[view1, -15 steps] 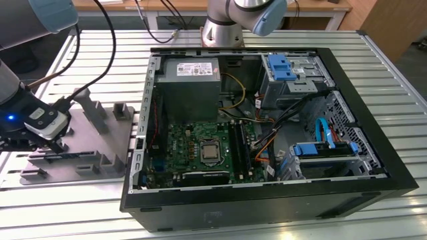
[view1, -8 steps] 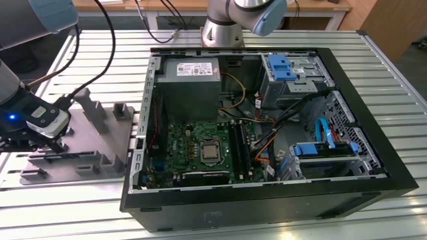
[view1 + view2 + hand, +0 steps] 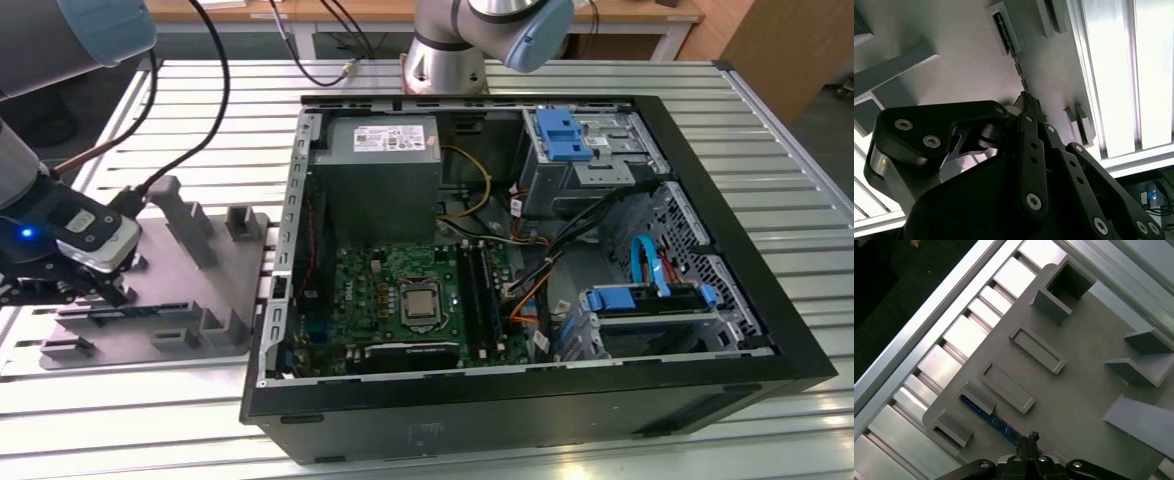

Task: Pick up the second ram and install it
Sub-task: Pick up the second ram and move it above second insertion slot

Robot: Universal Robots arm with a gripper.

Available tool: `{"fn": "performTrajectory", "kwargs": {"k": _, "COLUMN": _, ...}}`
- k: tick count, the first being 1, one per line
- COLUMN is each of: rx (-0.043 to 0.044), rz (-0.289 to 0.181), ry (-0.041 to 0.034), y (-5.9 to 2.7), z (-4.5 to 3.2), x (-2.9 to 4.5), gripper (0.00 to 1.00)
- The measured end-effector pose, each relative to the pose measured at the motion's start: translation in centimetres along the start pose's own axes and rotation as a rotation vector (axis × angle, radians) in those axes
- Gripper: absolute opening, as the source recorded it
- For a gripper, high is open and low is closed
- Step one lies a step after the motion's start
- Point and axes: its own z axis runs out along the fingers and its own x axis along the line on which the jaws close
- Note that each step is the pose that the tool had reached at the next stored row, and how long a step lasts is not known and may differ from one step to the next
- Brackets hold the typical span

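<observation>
- We see a slatted metal table [image 3: 787,250] carrying everything.
- An open black computer case [image 3: 534,420] lies on it, towards the exterior view's right.
- Just beside the case, at the exterior view's left, sits a grey plastic tray [image 3: 167,262] with upright ribs and shallow rectangular pockets.
- Inside the case, the green board [image 3: 367,290] lies flat with its long black sockets beside the processor.
- The gripper [image 3: 1030,437] hangs low over the tray, well apart from the case; we judge its jaws pressed together, pinching the near end of the strip.
- The second ram [image 3: 986,416] is a slim, flat strip, dark with a bluish face in the first wrist view. It stands on its long edge near the tray's border, its far end between two small grey ribs.
- In the second wrist view we see it edge-on, as a thin dark line running from a tray slot to the fingertips [image 3: 1026,102].
</observation>
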Motion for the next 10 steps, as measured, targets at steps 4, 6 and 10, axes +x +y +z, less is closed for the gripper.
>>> {"fn": "performTrajectory", "kwargs": {"k": 4, "rx": -0.0007, "rz": -0.025, "ry": 0.0, "y": 0.0, "z": 0.0, "x": 0.0, "gripper": 0.1}}
{"fn": "performTrajectory", "kwargs": {"k": 6, "rx": -0.0011, "rz": -0.038, "ry": -0.0001, "y": 0.0, "z": 0.0, "x": 0.0, "gripper": 0.1}}
{"fn": "performTrajectory", "kwargs": {"k": 10, "rx": -0.0019, "rz": -0.068, "ry": -0.0001, "y": 0.0, "z": 0.0, "x": 0.0, "gripper": 0.1}}
